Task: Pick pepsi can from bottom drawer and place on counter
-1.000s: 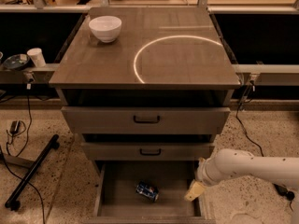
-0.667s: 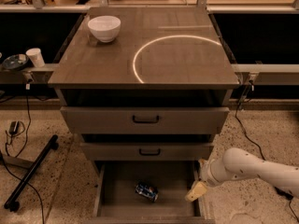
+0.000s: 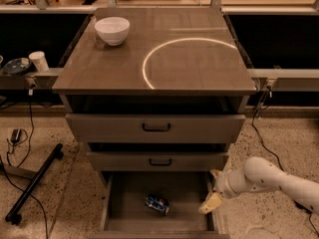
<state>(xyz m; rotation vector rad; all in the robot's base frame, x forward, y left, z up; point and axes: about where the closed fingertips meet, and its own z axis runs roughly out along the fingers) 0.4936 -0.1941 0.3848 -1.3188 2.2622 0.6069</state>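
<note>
The pepsi can [image 3: 157, 204] lies on its side on the floor of the bottom drawer [image 3: 129, 218], which is pulled out, near the floor's middle. My gripper [image 3: 213, 188] hangs at the drawer's right wall, to the right of the can and apart from it. It is open, with one tan finger [image 3: 210, 203] low over the drawer's right edge and the other higher up, and nothing is between them. The white arm reaches in from the right. The counter [image 3: 199, 68] above carries a bright curved ring of reflected light.
A white bowl [image 3: 112, 30] stands at the counter's back left. Two upper drawers with black handles [image 3: 156, 127] are partly pulled out above the bottom one. A black stand leg [image 3: 32, 183] and cables lie on the floor to the left. A cup [image 3: 38, 60] sits on the left shelf.
The arm has turned slightly. The gripper stays by the drawer's right wall, and the can has not moved.
</note>
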